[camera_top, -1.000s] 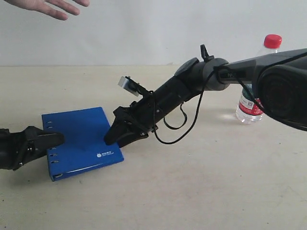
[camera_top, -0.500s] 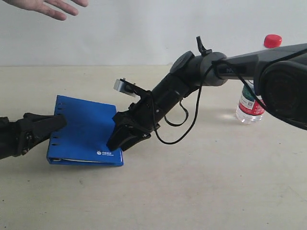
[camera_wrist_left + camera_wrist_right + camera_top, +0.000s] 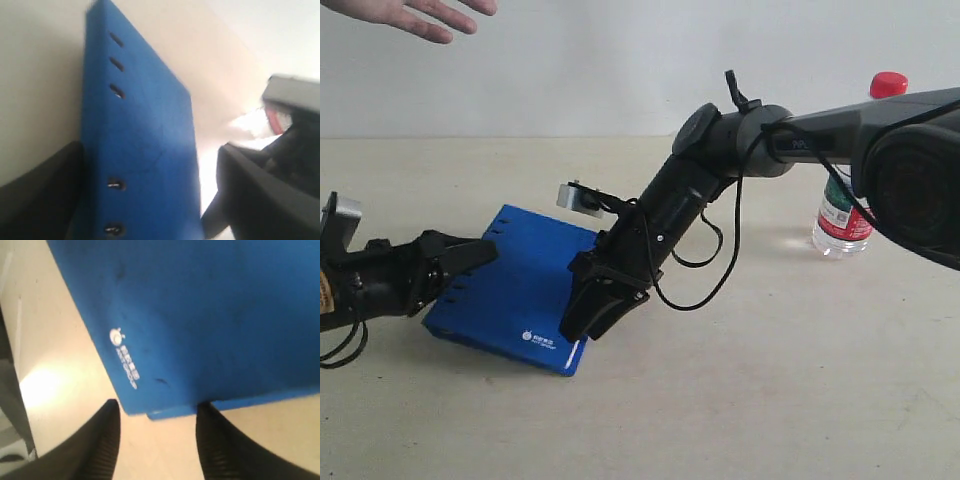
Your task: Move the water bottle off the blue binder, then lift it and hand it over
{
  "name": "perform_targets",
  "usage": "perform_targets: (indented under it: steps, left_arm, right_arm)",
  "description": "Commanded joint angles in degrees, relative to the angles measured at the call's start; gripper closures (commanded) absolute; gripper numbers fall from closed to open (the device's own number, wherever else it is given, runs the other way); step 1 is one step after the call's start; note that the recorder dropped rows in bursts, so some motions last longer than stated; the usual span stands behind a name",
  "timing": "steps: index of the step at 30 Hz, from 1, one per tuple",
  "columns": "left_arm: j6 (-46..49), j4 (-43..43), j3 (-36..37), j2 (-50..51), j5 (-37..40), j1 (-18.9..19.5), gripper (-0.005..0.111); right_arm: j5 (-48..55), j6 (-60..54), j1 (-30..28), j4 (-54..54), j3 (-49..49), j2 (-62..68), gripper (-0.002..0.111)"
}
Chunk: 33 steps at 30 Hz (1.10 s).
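Observation:
The blue binder (image 3: 520, 290) lies tilted on the table, its spine side raised, turned at an angle. My left gripper (image 3: 472, 264) is open with its jaws on either side of the slotted spine edge (image 3: 115, 90); the binder fills the gap between the fingers (image 3: 150, 200). At the binder's near corner my right gripper (image 3: 582, 330) points down and stands open. In the right wrist view one fingertip (image 3: 204, 411) touches the binder's edge (image 3: 210, 315), close to the white logo (image 3: 125, 357). The water bottle (image 3: 842, 215) stands on the table far right, partly hidden behind the right arm.
A person's open hand (image 3: 410, 15) hovers at the top left. The right arm (image 3: 760, 135) and its looped cable (image 3: 705, 270) stretch across the middle. A white wall rises behind the beige tabletop (image 3: 750, 400).
The binder has slid right and turned, its logo corner now nearest the front. My left gripper has advanced rightward with the spine. My right gripper has swung down to the near corner.

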Motion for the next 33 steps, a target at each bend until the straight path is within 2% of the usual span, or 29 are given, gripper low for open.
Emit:
perform_targets:
  steps: [1,4,6,8,11,13,16,20,24,29,33]
  left_arm:
    - [-7.82,17.22,-1.84,0.04,-8.96,-5.27,0.064]
    - [-10.73,20.7,-2.65,0.04,-8.96,-6.43,0.085]
    - [-8.24,21.75,-2.65,0.04,-8.96,-6.98,0.089]
    - [-3.83,21.88,-2.65,0.14,-8.96,-7.04,0.085]
    - [-3.38,18.7,-2.65,0.14,-8.96,-7.04,0.066]
    - [-5.45,18.8,-3.4,0.14,-8.75,-7.04,0.052]
    - [-12.03,24.29,-5.28,0.14,-4.05,-7.18,0.041]
    - [-15.34,27.91,-5.9,0.14,0.77,-7.18,0.04]
    - [-15.44,29.29,-5.9,0.14,0.72,-7.18,0.04]
    - [-20.69,35.1,-5.9,1.81,0.86,-7.18,0.04]
    - [-21.44,34.92,-6.01,3.16,-2.43,-7.18,0.04]
  right_arm:
    - [-3.91,-1.42,2.64,8.35,-0.22,-0.19,0.065]
    - [-3.91,-1.42,2.64,6.43,-0.22,-0.19,0.065]
    - [-3.91,-1.42,2.64,5.64,-0.22,-0.19,0.065]
    - [-3.91,-1.42,2.64,5.13,-0.22,-0.19,0.065]
    - [-3.91,-1.2,2.64,4.44,-0.22,-0.19,0.065]
    - [-3.91,-1.2,2.64,4.18,-0.22,-0.19,0.065]
    - [-3.91,-1.2,2.64,4.07,-0.22,-0.19,0.065]
    - [-3.91,-1.2,2.64,4.07,-0.22,-0.19,0.065]
    - [-3.91,-0.69,2.64,4.07,-0.22,-0.19,0.065]
    - [-3.91,-0.18,2.64,3.94,-0.22,-0.49,0.065]
    - [-3.91,-3.45,2.64,3.94,-0.22,-2.24,0.065]
